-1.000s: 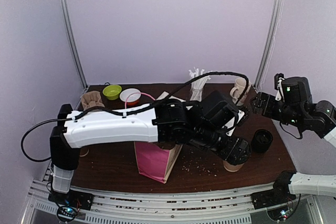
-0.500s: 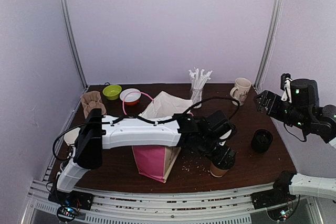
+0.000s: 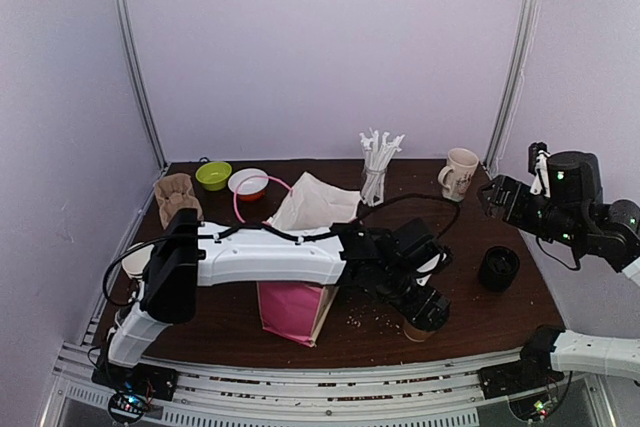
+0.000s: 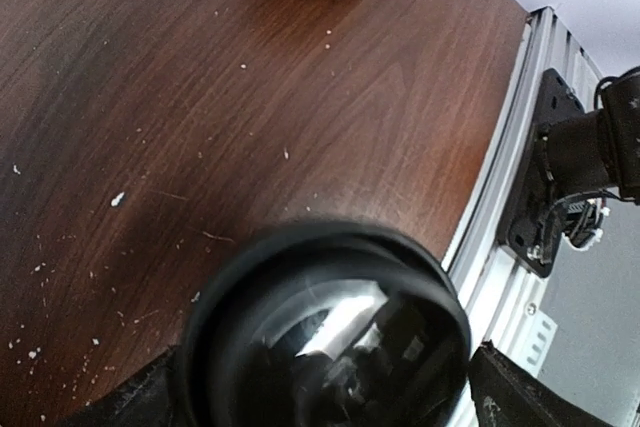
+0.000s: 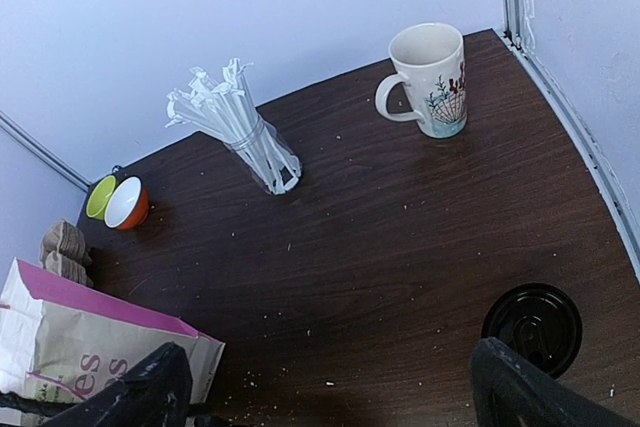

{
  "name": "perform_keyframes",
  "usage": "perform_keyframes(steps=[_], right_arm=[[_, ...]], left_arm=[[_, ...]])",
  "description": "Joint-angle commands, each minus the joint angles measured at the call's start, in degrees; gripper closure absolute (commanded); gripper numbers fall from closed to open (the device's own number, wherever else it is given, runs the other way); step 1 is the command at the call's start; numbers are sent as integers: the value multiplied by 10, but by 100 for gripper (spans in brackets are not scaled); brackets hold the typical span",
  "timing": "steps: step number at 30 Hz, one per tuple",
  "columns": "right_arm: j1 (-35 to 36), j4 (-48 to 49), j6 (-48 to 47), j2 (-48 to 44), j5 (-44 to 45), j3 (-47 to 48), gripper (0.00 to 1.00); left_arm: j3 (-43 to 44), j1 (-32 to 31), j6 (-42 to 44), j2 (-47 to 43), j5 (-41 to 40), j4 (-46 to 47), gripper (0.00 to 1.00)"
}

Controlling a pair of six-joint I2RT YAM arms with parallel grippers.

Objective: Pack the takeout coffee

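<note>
Straddling the capped cup

Left gripper (image 3: 428, 307) hangs over the takeout coffee (image 4: 325, 337), its fingers spread to either side of the black lid. The cup stands upright on the counter (image 3: 500, 317), near the front edge, right of the pink paper bag (image 3: 290, 312). Right gripper (image 5: 330, 357) hovers high at the right, fingers wide apart, holding nothing.

Only legible txt: pink lowercase "es" on the tan front of the paper bag (image 5: 110, 342), right wrist view, at the frame's bottom-left corner; rest of the word was cut off. Mug (image 5: 432, 82) had a red/green print, too small to read as lettering.
</note>
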Motion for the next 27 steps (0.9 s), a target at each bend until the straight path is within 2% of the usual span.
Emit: perform_keyframes(steps=[1,10,17,20,24,27], right_arm=[[-3,-9,-8,4,-7,4,0],[-3,3,-27,21,-53,5,0],[-4,61,-33,34,-78,-7,0],[-4,94,-32,34,-96,-9,0],[-4,118,-41,24,-94,-9,0],[-4,110,-51,32,-81,0,0]], left_arm=[[-14,-2,12,-72,19,16,2],[-5,-18,10,-164,-2,-26,2],[1,-21,-1,-258,-77,-75,2],[-47,-21,-46,-333,-196,-107,2],[-172,-16,-100,-483,-348,-103,2],[-249,28,-127,-585,-357,-97,2]])
